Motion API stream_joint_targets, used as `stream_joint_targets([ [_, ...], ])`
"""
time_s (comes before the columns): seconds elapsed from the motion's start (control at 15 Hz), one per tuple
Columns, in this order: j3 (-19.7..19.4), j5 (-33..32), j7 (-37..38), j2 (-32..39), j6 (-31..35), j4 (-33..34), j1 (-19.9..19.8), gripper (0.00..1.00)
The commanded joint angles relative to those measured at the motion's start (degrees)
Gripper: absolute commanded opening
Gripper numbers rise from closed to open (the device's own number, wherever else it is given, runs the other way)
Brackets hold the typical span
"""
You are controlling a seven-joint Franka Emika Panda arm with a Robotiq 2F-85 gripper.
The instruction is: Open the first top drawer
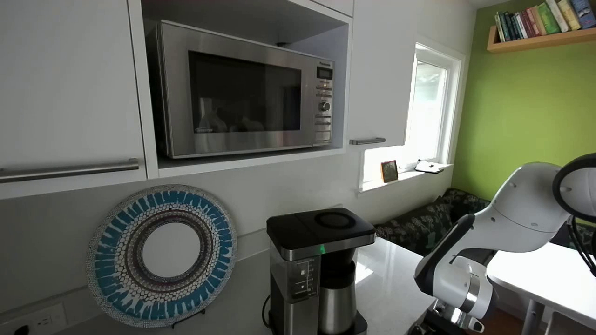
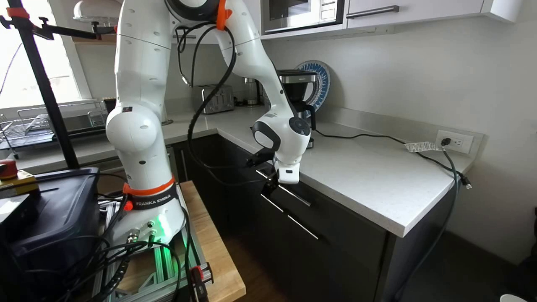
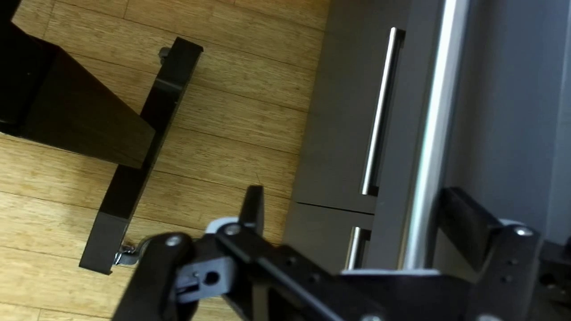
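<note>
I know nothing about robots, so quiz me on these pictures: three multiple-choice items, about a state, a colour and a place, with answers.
1. In the wrist view, how is the black two-fingered end effector?
A) Shut
B) Open
C) Out of sight

2. What colour is the far wall behind the long wooden bookshelf?
A) Green
B) Red
C) Blue

3. Where is the round, blue-and-white patterned disc?
A) Held by the end effector
B) On the bookshelf
C) Near the boxy black-and-steel coffee maker

1: B, its fingers show wide apart, with a long silver bar handle appearing between them.
2: A, bright green shows below the bookshelf in an exterior view.
3: C, the two appear close together in both exterior views.
</note>
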Motion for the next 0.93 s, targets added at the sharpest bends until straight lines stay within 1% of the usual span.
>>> stream_joint_targets([
  [0.0,-0.52,-2.89,1.45,0.4,0.03,-0.56,0.91,1.0],
  [0.33,-1.98,-13.77,6.73,-0.72,-1.33,-1.68,1.47,1.0],
  [0.47,-1.71,-14.86,8.85,-1.21,-1.21,-2.36,1.38,1.0],
  [0.6,-1.12,-13.61,9.56,-1.89,-0.17,-3.74,1.23,1.0],
  [0.67,-0.74,-11.83,8.53,-2.11,0.29,-4.36,0.82,1.0],
  [0.87,0.59,-3.67,3.19,-2.89,2.42,-6.38,-0.38,1.0],
])
